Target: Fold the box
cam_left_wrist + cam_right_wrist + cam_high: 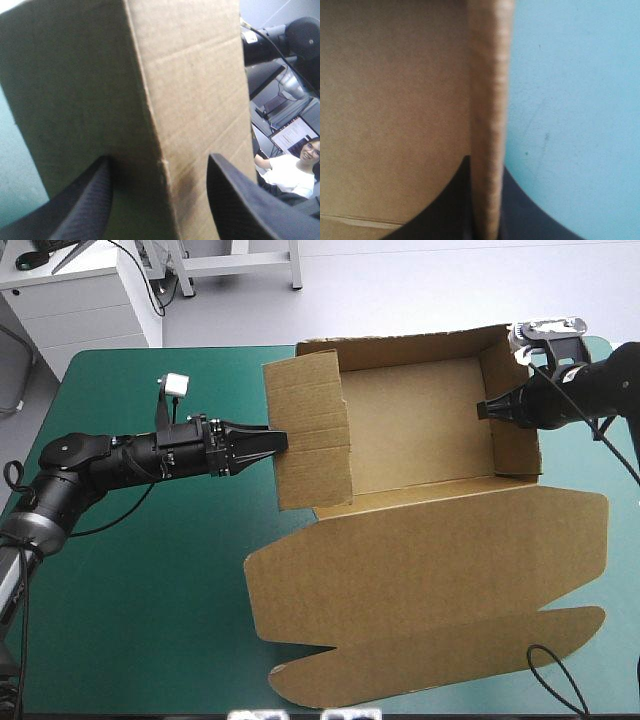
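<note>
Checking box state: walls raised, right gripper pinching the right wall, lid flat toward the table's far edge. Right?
No: the high view shows the lid flat toward the table's near edge. Walls raised, right gripper pinching the right wall: correct.

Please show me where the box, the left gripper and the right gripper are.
box [420,425]: high view, on the bare floor of the tray.
left gripper [283,441]: high view, midway between its fingertips, at the folded wall.
right gripper [484,410]: high view, midway between its fingertips, at the opposite wall.
</note>
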Controlling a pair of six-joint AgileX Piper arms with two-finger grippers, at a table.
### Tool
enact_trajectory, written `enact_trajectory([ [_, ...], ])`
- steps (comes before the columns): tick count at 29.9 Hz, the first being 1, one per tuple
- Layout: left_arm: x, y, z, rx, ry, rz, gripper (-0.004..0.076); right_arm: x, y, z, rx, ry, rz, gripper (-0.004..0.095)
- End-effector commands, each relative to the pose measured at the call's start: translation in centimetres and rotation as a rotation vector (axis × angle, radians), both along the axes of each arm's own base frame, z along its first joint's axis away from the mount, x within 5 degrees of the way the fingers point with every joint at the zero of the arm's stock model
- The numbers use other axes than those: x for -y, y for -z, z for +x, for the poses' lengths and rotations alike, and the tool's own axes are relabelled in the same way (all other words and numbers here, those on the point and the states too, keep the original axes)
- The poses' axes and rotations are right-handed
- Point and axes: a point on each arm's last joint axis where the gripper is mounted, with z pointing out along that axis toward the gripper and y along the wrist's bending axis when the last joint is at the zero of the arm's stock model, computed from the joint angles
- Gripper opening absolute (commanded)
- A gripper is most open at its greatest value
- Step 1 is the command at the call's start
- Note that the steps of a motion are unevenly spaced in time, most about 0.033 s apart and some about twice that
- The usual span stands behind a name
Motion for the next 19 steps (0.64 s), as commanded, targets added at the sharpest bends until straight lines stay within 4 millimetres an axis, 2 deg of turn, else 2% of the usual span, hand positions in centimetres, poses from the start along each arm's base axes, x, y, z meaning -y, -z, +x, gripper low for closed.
enact_trajectory([
  [1,1.1,-3.6,-1.6,0.092,0.090,-0.084,0.0412,-0.2,-2.4,-0.8,0.123,0.022,0.061,-0.0017],
  [5,2.0,-4.9,-1.1,0.101,0.004,0.014,0.0413,-0.5,-2.4,-0.8,0.129,0.025,0.070,-0.0017],
  [10,3.0,-5.8,-0.8,0.130,-0.091,0.161,0.0413,-2.0,-2.6,-0.7,0.163,0.043,0.062,-0.0013],
  [15,2.6,-6.7,-0.3,0.134,-0.203,0.262,0.0413,-3.3,-2.9,-0.6,0.196,0.043,0.085,-0.0013],
  [19,2.0,-7.0,0.0,0.118,-0.273,0.351,0.0413,-3.4,-2.9,-0.6,0.196,0.042,0.101,-0.0013],
])
